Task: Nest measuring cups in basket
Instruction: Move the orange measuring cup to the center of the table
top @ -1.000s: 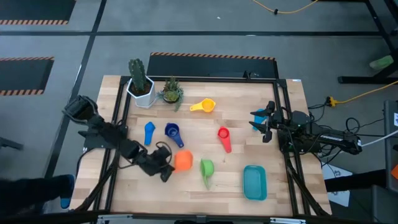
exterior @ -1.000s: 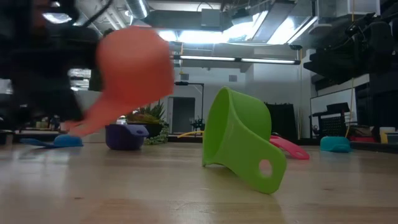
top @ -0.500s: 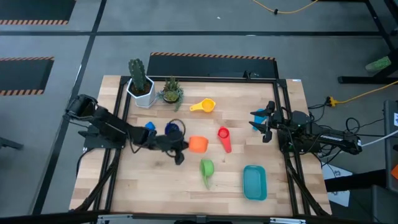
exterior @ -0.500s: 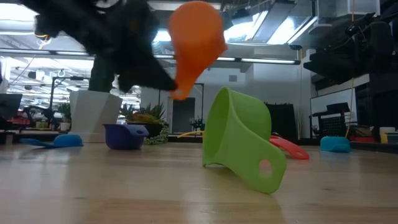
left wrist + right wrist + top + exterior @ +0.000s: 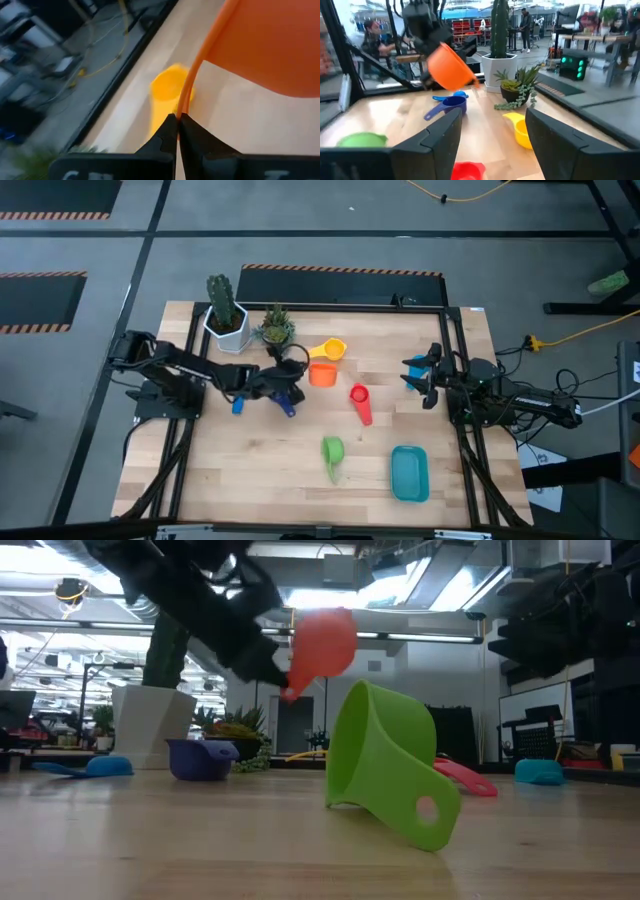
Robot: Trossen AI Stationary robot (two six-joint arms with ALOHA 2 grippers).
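1. On your far left of the table, the left arm reaches in across the wood toward the middle. Its left gripper [image 5: 296, 383] is pinched tight on the handle of the orange cup [image 5: 321, 374]; the left wrist view shows the two fingertips closed on the cup's thin edge.

2. Under that arm, the light blue cup [image 5: 238, 404] and the dark blue cup [image 5: 203, 758] lie on the table, untouched as far as you can see.

3. The orange cup is in the air, well clear of the wood in the low view, bowl tilted. From above it hangs just beside the yellow cup [image 5: 327, 350], which rests near the table's far edge by the small plants.

4. Moving right, the red cup [image 5: 360, 401] lies near the middle and the green cup [image 5: 332, 453] lies on its side closer to the near edge.

5. The basket [image 5: 409, 472] sits near the front right and holds nothing. So judge the task barely begun: no cup is in it and no two are nested yet; all seven are left.

6. The right gripper [image 5: 424, 377] waits at the right edge, fingers spread apart and empty.
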